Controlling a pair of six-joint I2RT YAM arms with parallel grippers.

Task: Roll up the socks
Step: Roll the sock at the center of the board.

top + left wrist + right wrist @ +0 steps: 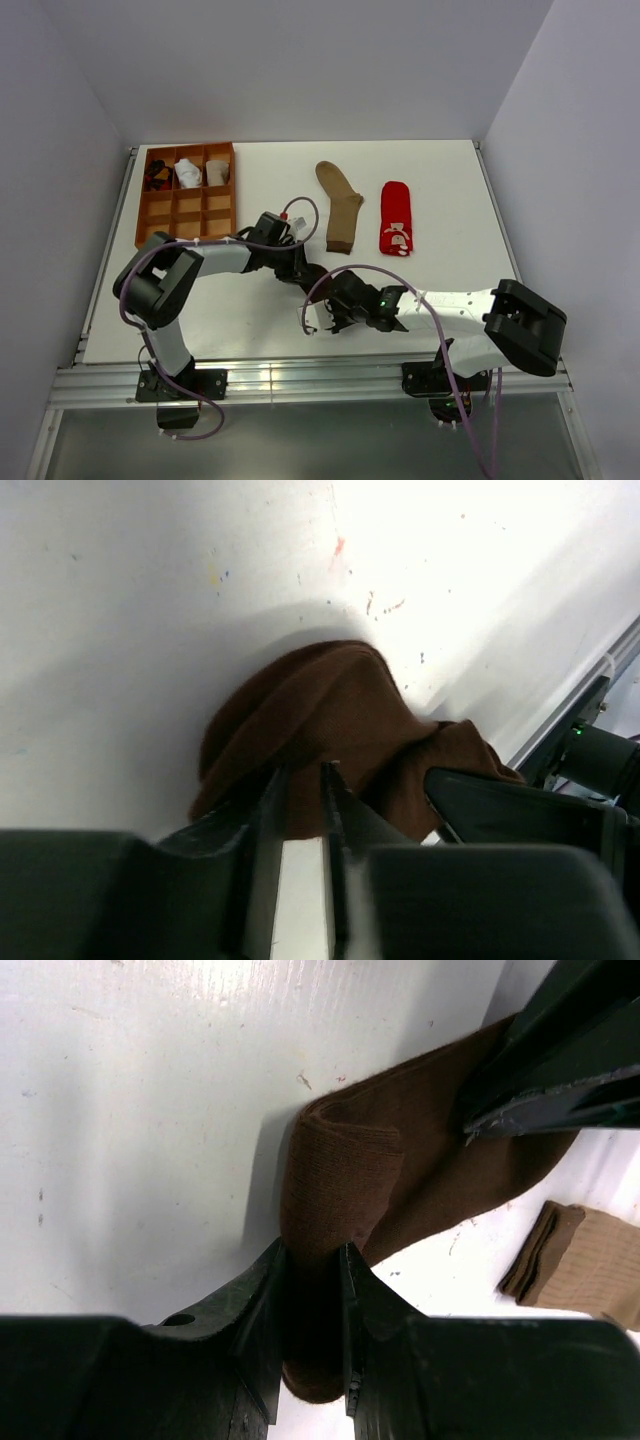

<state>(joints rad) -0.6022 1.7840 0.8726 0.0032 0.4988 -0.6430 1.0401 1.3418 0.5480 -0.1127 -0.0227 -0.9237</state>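
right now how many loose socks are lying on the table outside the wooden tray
2: the tan sock flat mid-table; the red sock right of it. Another could be hidden up front.

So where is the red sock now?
The red sock lies on the table, right of centre in the top view, just right of the tan sock.

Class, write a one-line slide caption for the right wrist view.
Right gripper pinches a fold of the dark brown sock; the tan sock lies nearby.
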